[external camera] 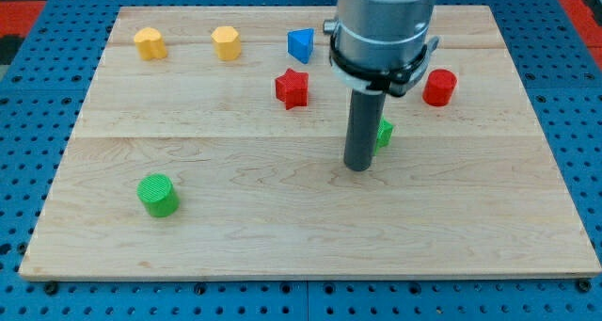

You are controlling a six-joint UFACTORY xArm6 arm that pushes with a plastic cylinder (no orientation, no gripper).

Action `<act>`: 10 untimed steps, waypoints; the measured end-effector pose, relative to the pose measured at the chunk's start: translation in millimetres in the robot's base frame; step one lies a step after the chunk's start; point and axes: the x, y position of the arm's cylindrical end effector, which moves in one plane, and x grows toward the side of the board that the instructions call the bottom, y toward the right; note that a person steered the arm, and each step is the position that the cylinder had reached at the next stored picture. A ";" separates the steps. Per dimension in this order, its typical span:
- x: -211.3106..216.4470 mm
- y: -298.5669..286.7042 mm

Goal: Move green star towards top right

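Nearest the camera, low at the frame's left, stands a ribbed green cylinder (157,194) on the pale, grained wooden board (282,236), which lies on a blue pegboard (28,104). Just right of centre, my tip (357,168) ends a smooth dark rod with no jaws and nothing held; it rests on the wood. Green star (385,133) sits right behind it, touching or nearly so, mostly hidden, only a ridged edge showing. Upper frame: two yellow faceted blocks (150,43) (226,42), a blue triangular block (301,45), a red star (293,88), a red cylinder (439,88).
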 end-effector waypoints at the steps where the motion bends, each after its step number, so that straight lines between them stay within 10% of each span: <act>1: 16.8 -22.3; 10: 3.2 -98.8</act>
